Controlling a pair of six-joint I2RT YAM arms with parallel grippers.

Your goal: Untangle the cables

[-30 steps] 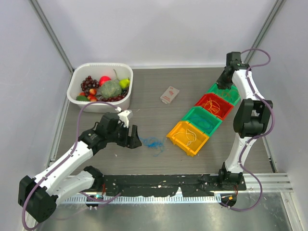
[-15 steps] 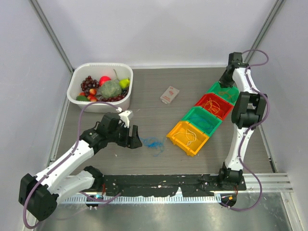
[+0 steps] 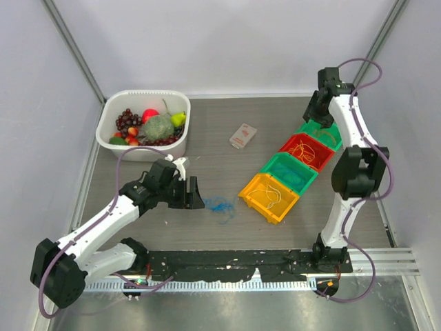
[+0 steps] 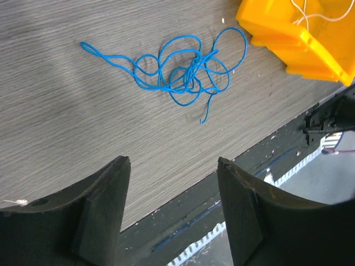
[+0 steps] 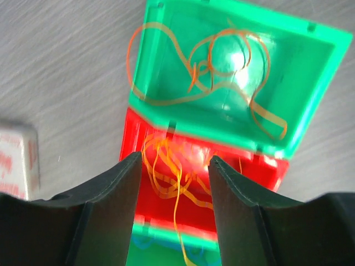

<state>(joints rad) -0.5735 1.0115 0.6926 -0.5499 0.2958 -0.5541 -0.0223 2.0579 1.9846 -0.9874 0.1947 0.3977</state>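
Blue and hair-thin, the blue cable (image 4: 186, 75) lies loose on the grey wood-grain table (image 4: 61, 116). It is straight ahead of my left gripper (image 4: 172, 166) and apart from it. The heap runs crosswise to my reach, roughly along the line from one finger to the other. A long tail trails off to one side, a dense knot of small loops sits near the middle, and one free end curls back toward me. My left fingers (image 4: 105, 210) are spread wide with nothing between them.

The yellow bin (image 4: 288, 33), hard glossy plastic, stands near the other end of the heap and holds a white cable (image 3: 273, 195). I judge my left arm by far the nearer to the blue heap. The coming move looks like a short reach forward and down onto the knot or the free end.

My right gripper (image 5: 173, 160) hangs over the far end of the row of bins, its fingers likewise spread and empty. Below it the green bin (image 5: 310, 83) holds an orange cable (image 5: 194, 72) in flat, wide loops, some of which seem to ride up onto the rim. The red bin (image 5: 133, 138) touching it holds an orange-yellow cable (image 5: 166, 166) bunched tighter, though that view is too blurred to follow single strands.
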